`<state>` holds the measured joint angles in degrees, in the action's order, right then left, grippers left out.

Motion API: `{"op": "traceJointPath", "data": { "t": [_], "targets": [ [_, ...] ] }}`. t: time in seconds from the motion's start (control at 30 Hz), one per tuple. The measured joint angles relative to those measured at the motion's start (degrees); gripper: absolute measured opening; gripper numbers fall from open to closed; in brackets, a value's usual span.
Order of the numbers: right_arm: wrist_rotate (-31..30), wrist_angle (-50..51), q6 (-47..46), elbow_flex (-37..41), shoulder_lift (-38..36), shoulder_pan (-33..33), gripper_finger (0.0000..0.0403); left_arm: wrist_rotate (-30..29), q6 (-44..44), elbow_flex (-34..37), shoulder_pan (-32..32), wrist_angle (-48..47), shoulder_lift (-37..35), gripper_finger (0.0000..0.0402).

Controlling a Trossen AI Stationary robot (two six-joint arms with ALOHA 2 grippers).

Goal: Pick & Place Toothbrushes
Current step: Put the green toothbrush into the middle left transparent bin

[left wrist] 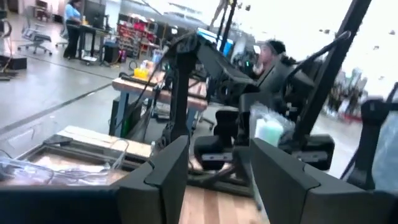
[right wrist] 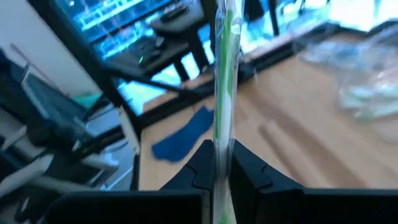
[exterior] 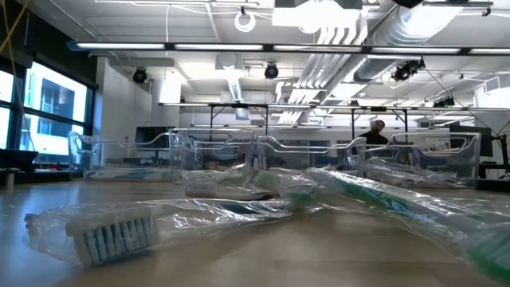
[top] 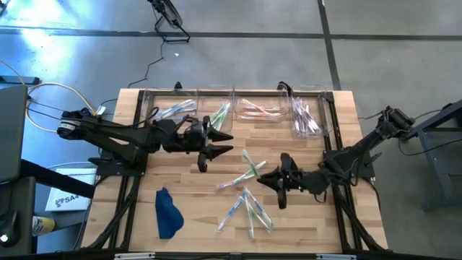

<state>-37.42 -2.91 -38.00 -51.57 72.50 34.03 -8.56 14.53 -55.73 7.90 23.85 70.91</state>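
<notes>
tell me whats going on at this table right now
Two robot arms are sorting wrapped toothbrushes into clear bins along the table's far edge. The right gripper is shut on a green toothbrush over the loose pile mid-table. The left gripper is open, holding nothing, near the bins. A blue cloth lies apart.

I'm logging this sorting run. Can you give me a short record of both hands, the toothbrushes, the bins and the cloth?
left hand: open, empty, just in front of the bins
right hand: shut on a green toothbrush
loose toothbrushes: scattered mid-table
bins: row along the far edge, toothbrushes inside
cloth: blue, near front left
</notes>
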Motion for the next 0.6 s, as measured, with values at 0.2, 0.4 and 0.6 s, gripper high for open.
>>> {"op": "traceJointPath", "data": {
  "t": [0.2,0.4,0.6],
  "targets": [
    [0.5,-2.5,3.8,0.0,0.0,-4.7,0.0015,-0.1,2.8,-0.2,0.0,0.6,2.7,0.0167],
    [3.8,-3.0,4.3,0.0,0.0,-8.5,0.0015,0.3,2.7,0.1,0.0,0.1,5.6,0.0167],
    [5.9,-3.4,5.3,0.0,0.0,-10.1,0.0015,2.2,2.4,0.0,0.0,8.3,8.8,0.0167]
  ]
}}
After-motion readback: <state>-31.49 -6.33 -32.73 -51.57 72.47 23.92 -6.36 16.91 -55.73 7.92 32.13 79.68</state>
